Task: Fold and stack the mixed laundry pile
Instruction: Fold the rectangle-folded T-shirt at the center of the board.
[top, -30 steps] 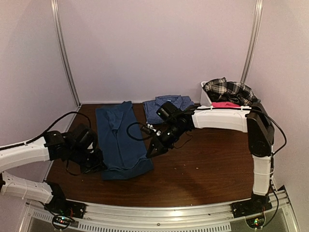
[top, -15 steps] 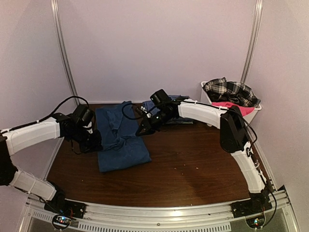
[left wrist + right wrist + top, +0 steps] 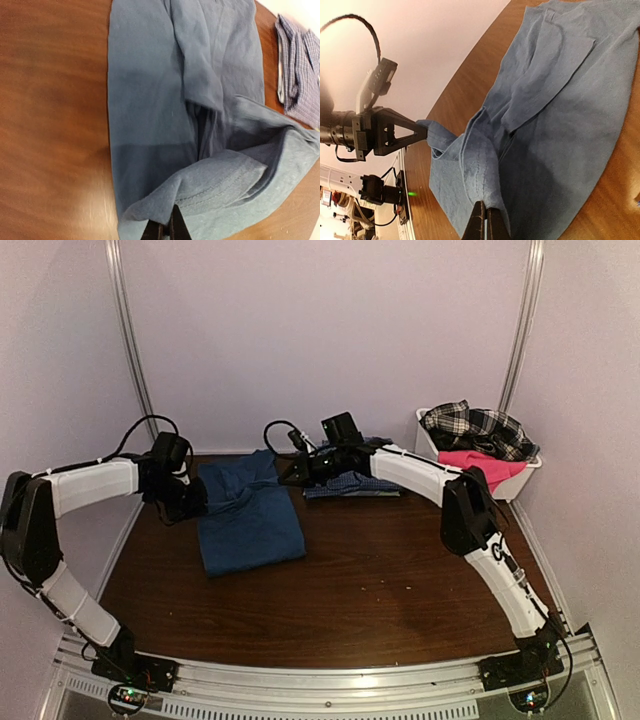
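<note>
1. Our left gripper point(image 3: 197, 506) and right gripper point(image 3: 285, 476) each pinch the hem of the dark blue T-shirt point(image 3: 250, 530), which lies half-folded on the table point(image 3: 400, 580)
2. We judge it light, limp and quick to sag, so it is best held at the hem corners

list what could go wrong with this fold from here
1. The left pincer and right pincer each nip only a thin edge of the dark blue T-shirt; either corner could slip out and drop the fold.
2. The lifted cloth sags and bunches between them, so it may land creased.
3. The folded checked shirt lies close beside it; the right arm could drag it.
</note>
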You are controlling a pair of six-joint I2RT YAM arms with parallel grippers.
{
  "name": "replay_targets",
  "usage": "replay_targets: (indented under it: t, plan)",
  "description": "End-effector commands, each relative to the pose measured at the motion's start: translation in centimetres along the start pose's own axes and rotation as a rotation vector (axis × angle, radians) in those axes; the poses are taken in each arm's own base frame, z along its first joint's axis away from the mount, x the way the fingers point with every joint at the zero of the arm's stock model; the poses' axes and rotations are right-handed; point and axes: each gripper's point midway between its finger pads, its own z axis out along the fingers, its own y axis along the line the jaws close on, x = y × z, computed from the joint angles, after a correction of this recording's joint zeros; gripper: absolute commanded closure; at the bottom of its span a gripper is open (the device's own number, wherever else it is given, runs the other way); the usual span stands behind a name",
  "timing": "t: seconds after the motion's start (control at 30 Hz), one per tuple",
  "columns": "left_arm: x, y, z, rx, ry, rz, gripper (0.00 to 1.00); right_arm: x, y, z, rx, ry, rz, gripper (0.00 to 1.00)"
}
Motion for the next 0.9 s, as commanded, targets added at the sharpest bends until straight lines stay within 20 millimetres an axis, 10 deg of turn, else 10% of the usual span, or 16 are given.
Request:
replay_targets:
  t: [0.0, 0.3, 0.73, 0.87]
  plan:
    - [-4.6, -0.6, 1.3, 0.016, -0.096, 0.027, 1.00, -3.6, -2.4, -0.2, -0.027, -0.140, 0.010, 1.00]
    - [-5.0, 0.3, 5.4, -0.015, -0.055, -0.014, 1.00, -2.5, -4.4, 1.7, -0.114, -0.145, 0.071, 1.00]
    - [-5.0, 1.8, 0.7, -0.044, -0.169, -0.037, 1.00, -2.7, 0.4, 2.5, -0.253, -0.147, 0.030, 1.00]
    - [-5.3, 1.8, 2.0, -0.044, -0.136, -0.033, 1.00, -2.6, -1.2, 2.8, -0.221, -0.156, 0.054, 1.00]
